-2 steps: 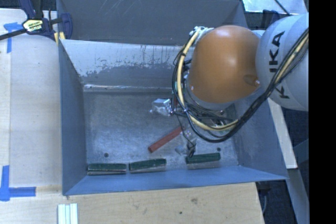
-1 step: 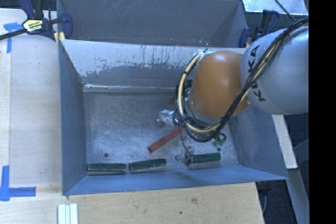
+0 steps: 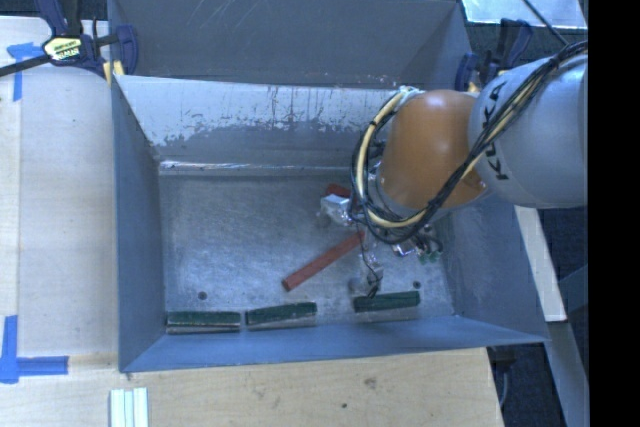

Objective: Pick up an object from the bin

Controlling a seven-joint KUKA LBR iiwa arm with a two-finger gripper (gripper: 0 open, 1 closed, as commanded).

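Observation:
My gripper (image 3: 372, 273) reaches down from under the arm's orange cover into the right front part of the bin. Its tip hangs just above a dark green flat block (image 3: 387, 301) that lies against the front wall. A reddish-brown stick (image 3: 322, 263) lies slanted on the floor just left of the gripper, its upper end close to it. A small red piece (image 3: 339, 190) and a silvery bit (image 3: 334, 207) show at the cover's left edge, partly hidden.
Two more dark green blocks (image 3: 281, 314) (image 3: 203, 320) lie end to end along the front wall to the left. The arm and its cables cover the bin's right side. Bare floor spreads over the left half.

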